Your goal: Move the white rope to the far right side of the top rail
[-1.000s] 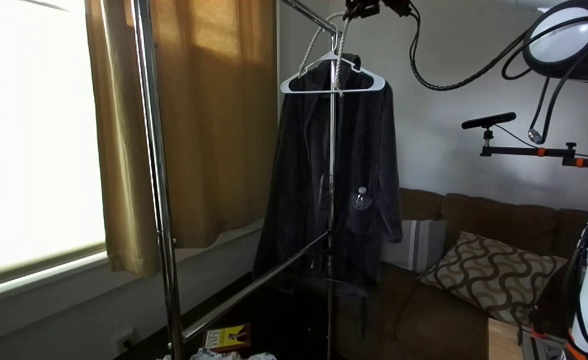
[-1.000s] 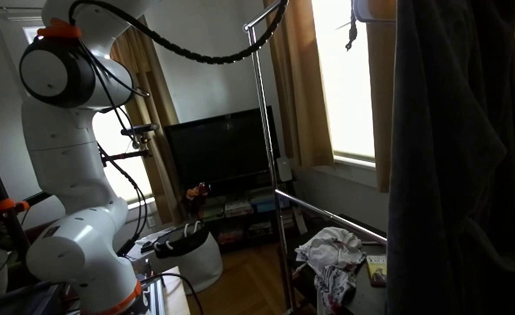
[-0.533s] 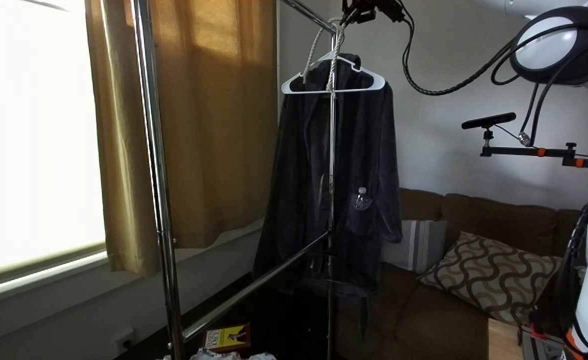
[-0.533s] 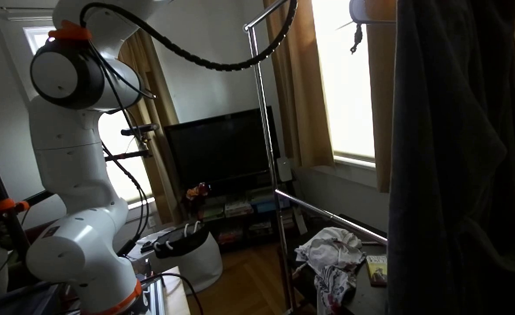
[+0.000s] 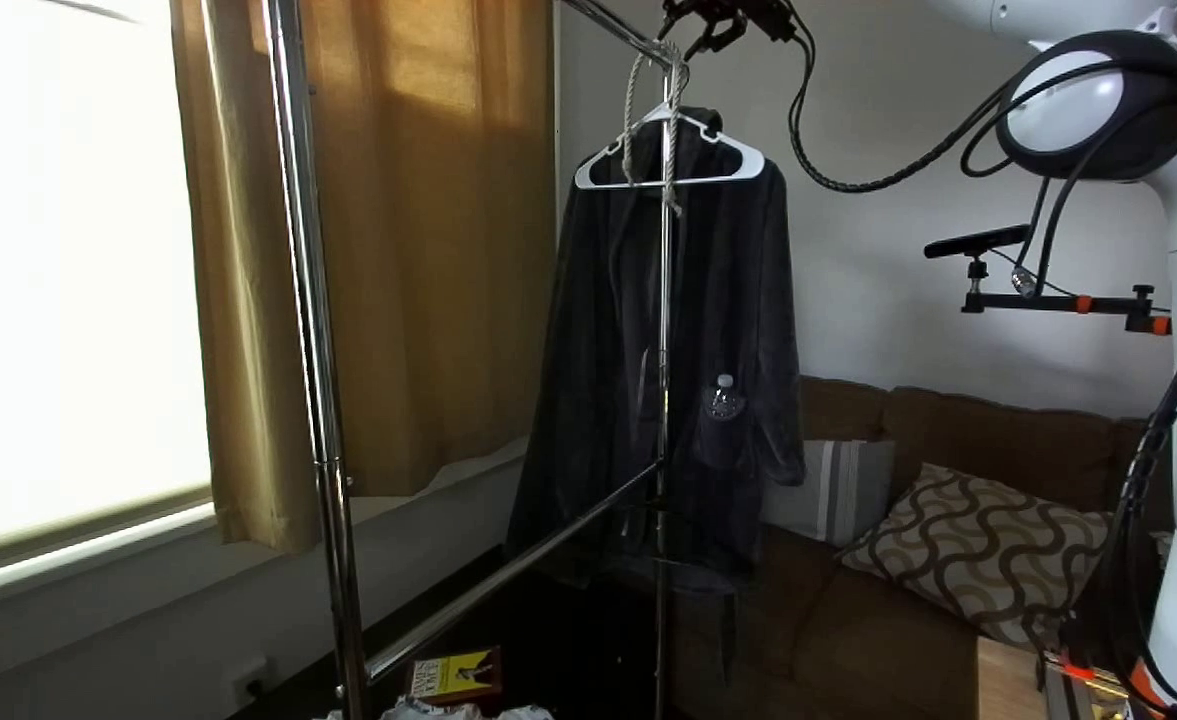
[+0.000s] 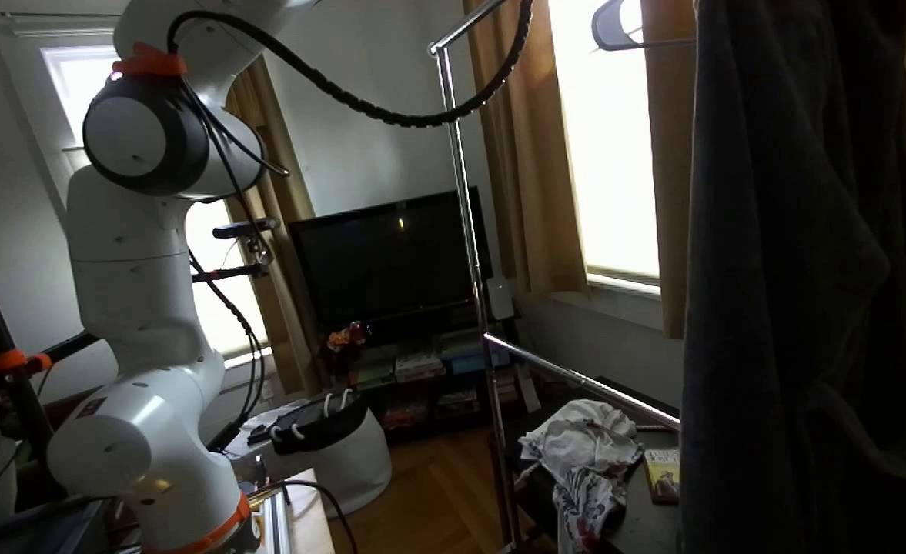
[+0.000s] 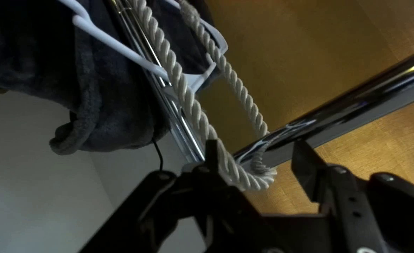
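The white rope (image 7: pixel 201 123) is a thick twisted cord draped over the top rail (image 7: pixel 351 102), by the corner where the rail meets an upright pole. Two strands hang down past the white hanger, seen also in an exterior view as the rope (image 5: pixel 673 130) below the rail (image 5: pixel 616 24). My gripper (image 7: pixel 258 154) is open around the bend of the rope. The rope lies close to the left finger (image 7: pixel 212 154), and whether they touch I cannot tell. A gap separates it from the right finger (image 7: pixel 307 168). In an exterior view the gripper (image 5: pixel 680 38) is at the rail's end.
A dark robe (image 5: pixel 728 300) hangs on a white hanger (image 5: pixel 748 165) right below the rope. The rack's upright pole (image 7: pixel 150 63) runs beside the strands. A lower bar (image 5: pixel 508 580) crosses the rack, and curtains (image 5: pixel 428 250) stand behind it. A black cable (image 5: pixel 868 185) loops from the arm.
The jaws have opened from around the rope. Gripper and arm have moved left and slightly down in an exterior view. The rope's strands have shifted closer together, and the hanger has shifted slightly.
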Action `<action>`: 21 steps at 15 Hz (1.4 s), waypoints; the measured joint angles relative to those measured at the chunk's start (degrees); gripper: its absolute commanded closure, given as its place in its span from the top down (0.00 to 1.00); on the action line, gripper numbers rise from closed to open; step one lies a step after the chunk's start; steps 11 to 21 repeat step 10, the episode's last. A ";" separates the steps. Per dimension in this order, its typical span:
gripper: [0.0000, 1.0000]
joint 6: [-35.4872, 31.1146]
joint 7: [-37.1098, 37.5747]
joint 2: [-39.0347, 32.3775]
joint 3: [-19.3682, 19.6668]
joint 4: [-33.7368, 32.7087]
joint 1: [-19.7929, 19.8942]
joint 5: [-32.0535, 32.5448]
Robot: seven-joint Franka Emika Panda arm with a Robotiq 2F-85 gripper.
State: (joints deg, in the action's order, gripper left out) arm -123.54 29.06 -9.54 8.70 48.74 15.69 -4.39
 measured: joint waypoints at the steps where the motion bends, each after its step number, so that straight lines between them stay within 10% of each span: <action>1: 0.95 1.59 0.03 0.22 -0.01 -0.45 -0.04 0.06; 8: 1.00 17.88 -3.90 6.73 -4.21 2.61 -1.76 -6.33; 21: 1.00 18.28 -5.39 9.10 -5.82 5.69 -2.80 -10.08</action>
